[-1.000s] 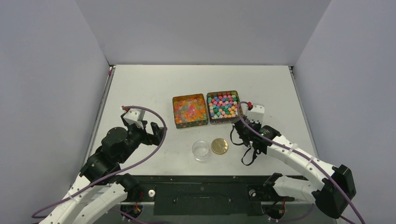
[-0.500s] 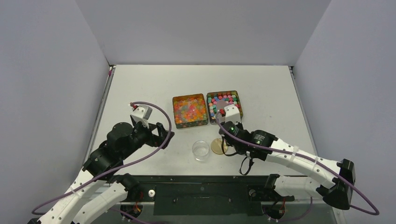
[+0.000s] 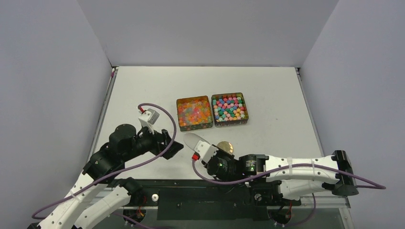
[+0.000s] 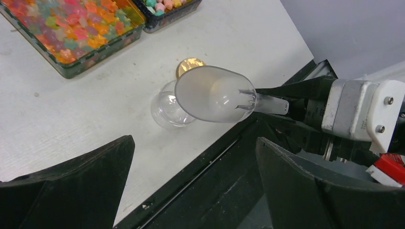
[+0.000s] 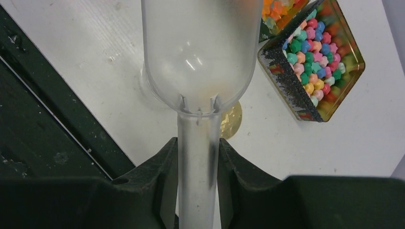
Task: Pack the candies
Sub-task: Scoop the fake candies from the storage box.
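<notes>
The candies fill two square trays: glossy translucent ones in the left tray (image 3: 194, 113) (image 4: 71, 28), opaque lumps in the right tray (image 3: 229, 109) (image 5: 313, 62). My right gripper (image 3: 206, 155) (image 5: 197, 148) is shut on the handle of a frosted white scoop (image 3: 192, 140) (image 5: 196, 52) (image 4: 215, 94). The scoop's bowl hangs over the small clear jar (image 4: 167, 112) and no candies show in it. My left gripper (image 3: 171, 142) (image 4: 195, 140) is open and empty, left of the jar.
A flat gold lid (image 3: 225, 146) (image 4: 189, 65) (image 5: 231, 119) lies just right of the jar. The table's black front edge (image 4: 210, 157) runs close below the jar. Grey walls enclose the table on three sides.
The right arm swung from over the opaque candy tray down to the table's near edge, carrying the scoop above the jar. The left gripper edged right, toward the jar.
</notes>
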Motion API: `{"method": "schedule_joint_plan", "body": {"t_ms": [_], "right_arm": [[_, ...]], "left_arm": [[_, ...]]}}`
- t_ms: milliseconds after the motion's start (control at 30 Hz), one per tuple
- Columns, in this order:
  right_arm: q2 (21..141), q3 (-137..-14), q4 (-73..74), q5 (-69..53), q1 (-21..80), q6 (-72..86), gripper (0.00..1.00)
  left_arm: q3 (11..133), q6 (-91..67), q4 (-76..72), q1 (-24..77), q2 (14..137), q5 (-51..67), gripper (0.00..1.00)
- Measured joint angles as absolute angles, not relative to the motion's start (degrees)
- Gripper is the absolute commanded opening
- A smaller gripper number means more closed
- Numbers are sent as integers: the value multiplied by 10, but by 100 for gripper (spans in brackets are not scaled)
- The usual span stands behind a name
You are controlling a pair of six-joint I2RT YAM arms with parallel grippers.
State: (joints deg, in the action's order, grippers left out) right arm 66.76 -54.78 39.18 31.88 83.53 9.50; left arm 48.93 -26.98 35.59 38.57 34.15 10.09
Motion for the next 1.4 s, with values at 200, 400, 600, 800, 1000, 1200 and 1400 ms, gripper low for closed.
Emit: {"method": "schedule_joint_plan", "body": {"t_ms": [200, 400, 600, 800, 1000, 1200, 1400], "right_arm": [[683, -551, 386, 325, 861, 34, 0], [679, -547, 358, 325, 901, -36, 0], [656, -539, 341, 323, 918, -76, 0], [650, -539, 334, 326, 924, -90, 0], [650, -536, 326, 330, 927, -95, 0], [650, -529, 321, 333, 929, -95, 0], [650, -529, 319, 335, 938, -95, 0]], "left_arm": [[489, -282, 381, 386, 364, 160, 97], [489, -283, 399, 386, 372, 201, 100], [488, -286, 403, 386, 373, 237, 83], [477, -294, 402, 386, 376, 271, 72], [466, -296, 402, 386, 379, 288, 58], [454, -301, 400, 386, 379, 292, 44], [452, -308, 396, 386, 379, 292, 28]]}}
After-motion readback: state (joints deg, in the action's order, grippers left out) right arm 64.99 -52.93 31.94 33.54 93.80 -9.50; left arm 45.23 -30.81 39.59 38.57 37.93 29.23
